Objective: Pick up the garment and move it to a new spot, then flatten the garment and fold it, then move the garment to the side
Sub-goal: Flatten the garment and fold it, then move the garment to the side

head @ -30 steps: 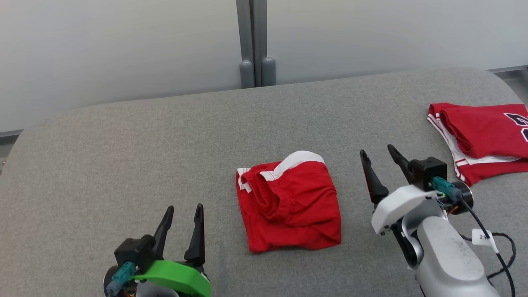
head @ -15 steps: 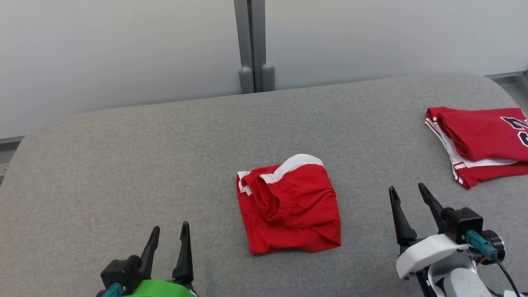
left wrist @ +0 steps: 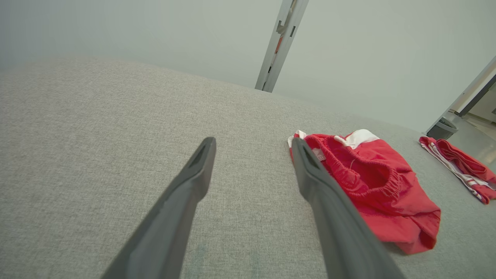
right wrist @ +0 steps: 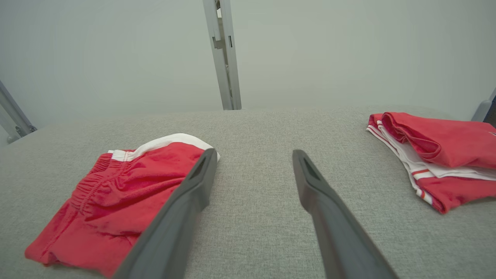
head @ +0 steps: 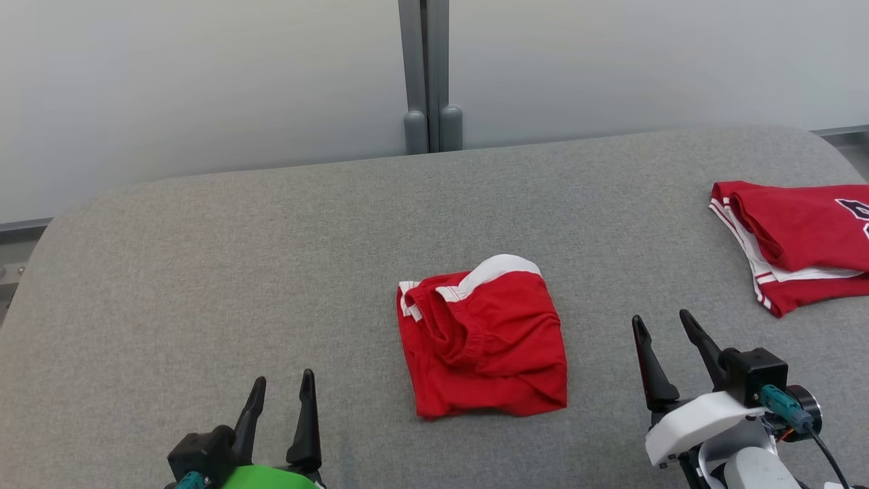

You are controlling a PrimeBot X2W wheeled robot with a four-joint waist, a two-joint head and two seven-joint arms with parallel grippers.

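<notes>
One folded red garment (head: 482, 346) lies flat at the centre of the grey padded surface (head: 204, 272). A second red garment (head: 794, 238) lies well apart, at the right edge. Two grippers flank the centre one: left gripper (head: 284, 377) and right gripper (head: 660, 317), both spread and empty.

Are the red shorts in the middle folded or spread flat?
Folded: the red shorts lie as a compact layered bundle on the grey surface, elastic waistband showing on top.
</notes>
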